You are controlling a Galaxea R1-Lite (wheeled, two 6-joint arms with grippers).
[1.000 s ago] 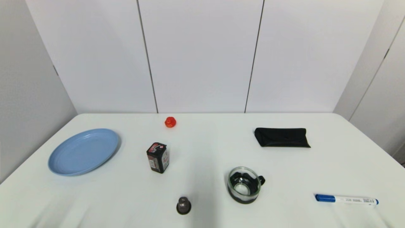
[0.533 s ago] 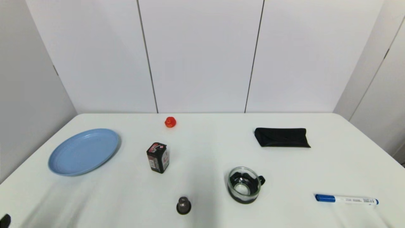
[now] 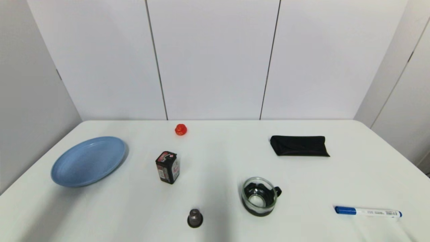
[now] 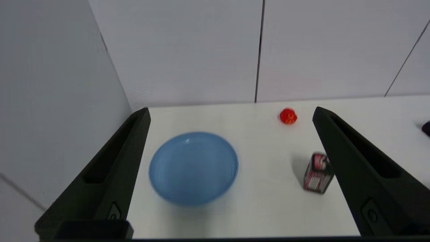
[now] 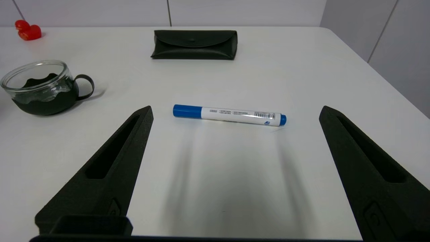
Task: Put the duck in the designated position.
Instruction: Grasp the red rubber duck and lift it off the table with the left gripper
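Observation:
The small red-orange duck sits on the white table near its far edge, left of centre; it also shows as the duck in the left wrist view and the duck in the right wrist view. My left gripper hangs open above the near left of the table, with the blue plate between its fingers and the duck well beyond it. My right gripper is open too, low over the near right, facing the blue-capped marker. Neither gripper shows in the head view.
A blue plate lies at the left. A black battery-like box stands in front of the duck. A grey knob, a glass cup, a black pouch and a marker lie across the middle and right.
A dark bit of the left arm showed at the head view's bottom left corner half a second ago and is gone now. The things on the table have not moved.

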